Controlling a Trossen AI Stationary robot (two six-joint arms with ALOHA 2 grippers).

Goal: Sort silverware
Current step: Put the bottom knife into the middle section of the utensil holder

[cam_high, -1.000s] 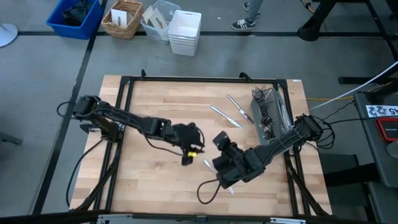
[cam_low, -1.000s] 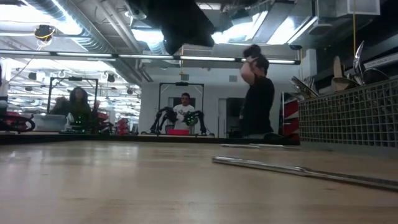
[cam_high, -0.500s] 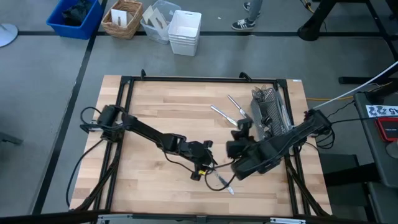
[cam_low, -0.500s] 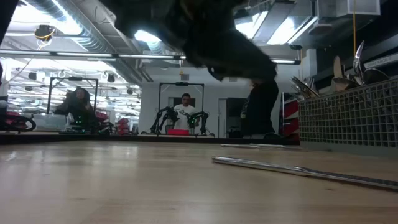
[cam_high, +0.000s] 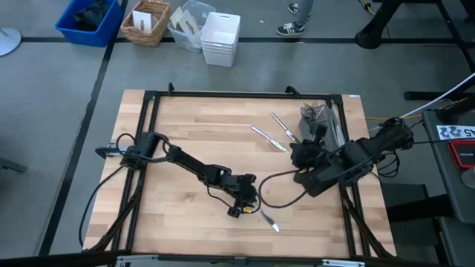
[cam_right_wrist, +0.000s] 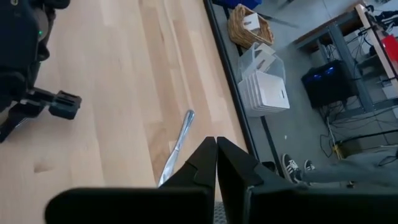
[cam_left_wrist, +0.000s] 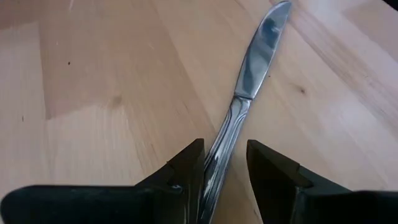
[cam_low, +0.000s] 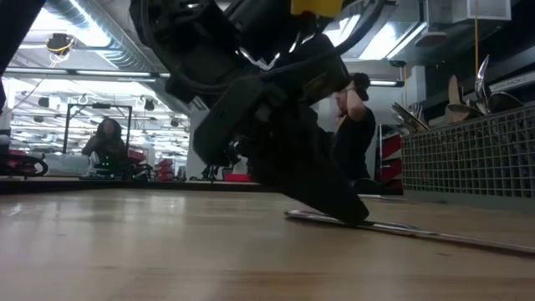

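Observation:
A table knife (cam_left_wrist: 252,74) lies flat on the wooden table near its near edge, seen also in the high view (cam_high: 269,222) and the low view (cam_low: 418,230). My left gripper (cam_left_wrist: 224,165) is open and low over it, one finger on each side of the handle; it also shows in the high view (cam_high: 249,202). My right gripper (cam_right_wrist: 216,149) is shut with nothing in it, raised beside the dark mesh caddy (cam_high: 324,133), where it shows from above (cam_high: 303,153). Two more pieces of silverware (cam_high: 269,139) lie on the table left of the caddy. My left gripper straddles the knife's handle (cam_left_wrist: 217,158), slanting down from the table's left, its fingers lying along the knife. The handle runs between the fingers, close to one finger (cam_left_wrist: 189,165). Whether a finger touches it, I cannot tell. The knife lies flat on the table.
The caddy (cam_low: 468,159) holds upright silverware at the table's right. A black frame (cam_high: 148,148) runs around the tabletop. A blue bin (cam_high: 89,21), a wicker basket (cam_high: 146,22) and white bins (cam_high: 220,37) stand on the floor beyond the far edge. People stand in the room behind.
My left gripper has swung toward the table's right and near edge and come down over the knife, rolling as it went. My right gripper has risen and drawn away from the knife toward the caddy, rolling. The knife has stayed on the table.

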